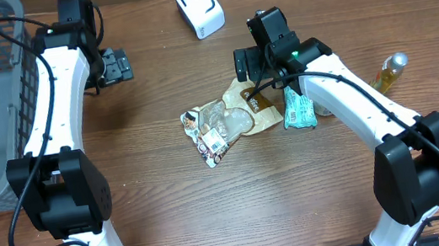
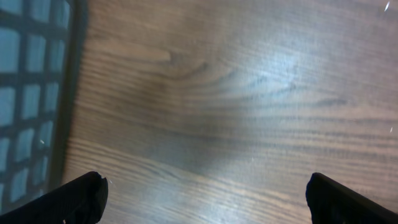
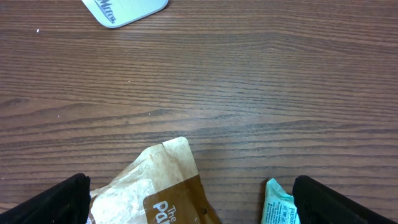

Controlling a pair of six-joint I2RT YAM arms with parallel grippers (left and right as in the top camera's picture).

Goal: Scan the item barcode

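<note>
R gripper (image 3: 189, 183): the paper bag (image 3: 168, 186) lies on the table (image 3: 249, 93) btw the jaws and below them. The pouch (image 3: 277, 208) lies just inside the R finger, beside the bag. The scanner (image 3: 124, 9) stands ahead of the jaws, to the L, well apart. The clear packet (image 1: 216, 132) lies behind them to the L, touching the bag. The bottle (image 1: 389, 71) lies far to the R.
L gripper (image 2: 205, 183): bare table btw the jaws, basket (image 2: 31, 93) to their L.

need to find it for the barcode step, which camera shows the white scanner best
The overhead view: the whole white scanner shows. The right wrist view catches only one corner of it; the left wrist view shows none.
</note>
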